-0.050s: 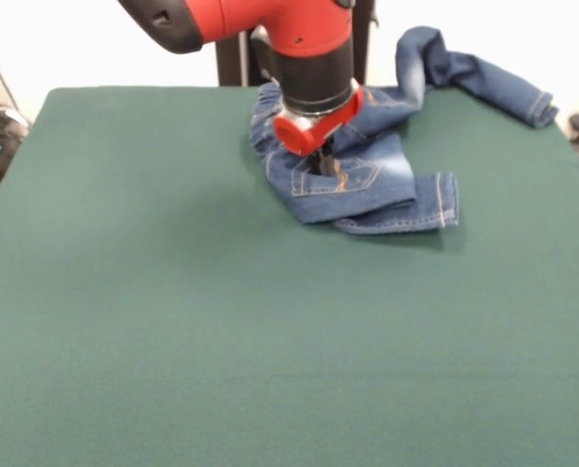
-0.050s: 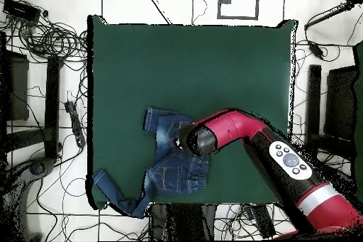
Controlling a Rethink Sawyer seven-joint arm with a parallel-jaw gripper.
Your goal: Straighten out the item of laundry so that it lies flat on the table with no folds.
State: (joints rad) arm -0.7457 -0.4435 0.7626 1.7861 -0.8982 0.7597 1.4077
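Front view: small blue denim jeans (image 1: 367,180) lying crumpled at far side of green desk (image 1: 221,321), right of centre. Seat and back pockets bunched in a heap; one leg folded back under the heap, hem pointing right; other leg raised in a hump, trailing off toward far right corner, its cuff at desk edge. Orange stitching visible on pocket.

End effector (image 1: 321,161) directly above left part of heap, tips down at the upper edge of a back pocket, touching or pressed into the denim. Red collar and black wrist hide most of it; it is closed, but cannot tell whether cloth is held.

Overhead view: arm reaching in from lower right, wrist covering middle of jeans (image 2: 170,165); jeans near desk (image 2: 191,62) bottom edge, one leg trailing to lower left corner.
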